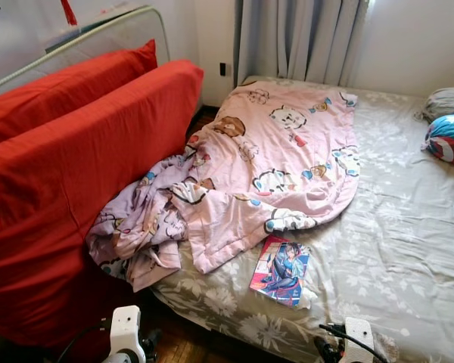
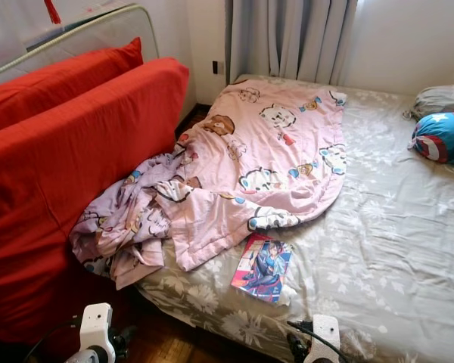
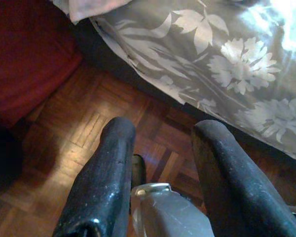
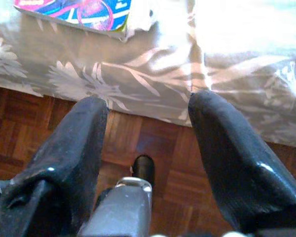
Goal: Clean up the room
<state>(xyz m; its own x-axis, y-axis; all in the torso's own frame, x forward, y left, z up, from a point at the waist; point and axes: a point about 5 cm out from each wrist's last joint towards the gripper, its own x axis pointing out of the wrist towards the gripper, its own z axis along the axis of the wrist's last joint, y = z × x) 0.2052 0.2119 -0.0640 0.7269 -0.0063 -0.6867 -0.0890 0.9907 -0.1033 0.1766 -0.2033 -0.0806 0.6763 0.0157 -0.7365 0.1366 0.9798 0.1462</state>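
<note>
While looking down from the head views: lying across a bed (image 1: 408,249) in grey floral sheet, a pink quilt (image 1: 280,159), one crumpled end spilling over the bed's edge toward a red sofa (image 1: 68,174) just beside it. Resting near the bed's front edge, just below the quilt's hem, a book (image 1: 280,272) with a bright cartoon cover. Sitting at the far right by the wall, a round blue, red and white cushion (image 1: 448,138), with a grey pillow (image 1: 446,100) behind it. Hanging behind the bed, grey curtains (image 1: 299,38). Showing at the bottom edge, both wrists, low over a wood floor (image 1: 189,344).

Looking along the left gripper (image 3: 160,136): hovering over parquet, fingers (image 3: 106,173) spread apart and gripping nothing, with the sheet's hanging edge ahead and red fabric off to one side.

Looking along the right gripper (image 4: 148,116): likewise hanging released, fingers (image 4: 74,148) parted and empty, pointing at the sheet's draped side, with the book's (image 4: 84,12) corner lying on the bed just beyond, apart from the fingertips.
</note>
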